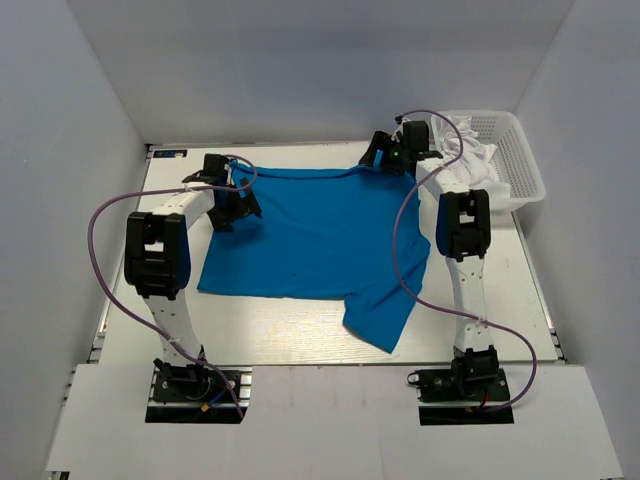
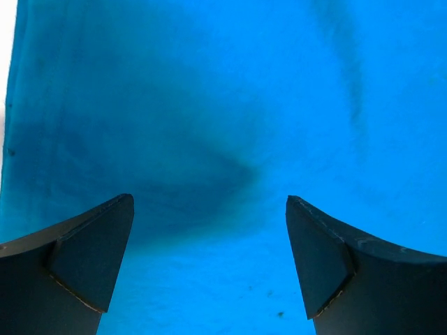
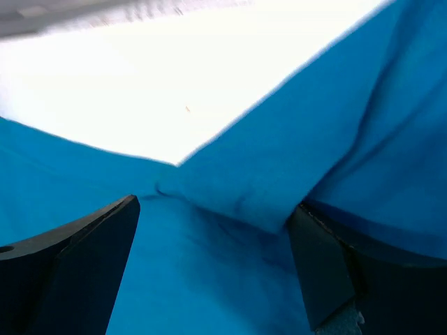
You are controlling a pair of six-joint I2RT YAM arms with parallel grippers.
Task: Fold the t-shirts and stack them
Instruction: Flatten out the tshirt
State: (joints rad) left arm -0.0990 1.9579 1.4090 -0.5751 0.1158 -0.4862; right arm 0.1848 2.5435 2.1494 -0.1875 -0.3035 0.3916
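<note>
1. Plainly, the blue t-shirt [image 1: 320,230] lies spread across the middle of the desk [image 1: 290,330]. Its far hem is close to the desk's far edge, and one loose flap trails towards the near-right. Laid flat like this, it looks ready for a first fold.
2. Each arm reaches to one far corner of the shirt: the left claw [image 1: 238,200] to the far-left corner, the right claw [image 1: 380,155] to the far-right. This is likely so that both can take the far hem together and carry it over.
3. The left claw is spread as wide as it goes. Flat cloth lies beneath and between its fingers, and nothing is pinched.
4. The right claw is equally wide and straddles a small raised fold at the shirt's edge. It has hold of nothing.
5. At the desk's far-right corner, the white basket [image 1: 520,165] holds pale cloth [image 1: 465,150], probably more shirts waiting.
</note>
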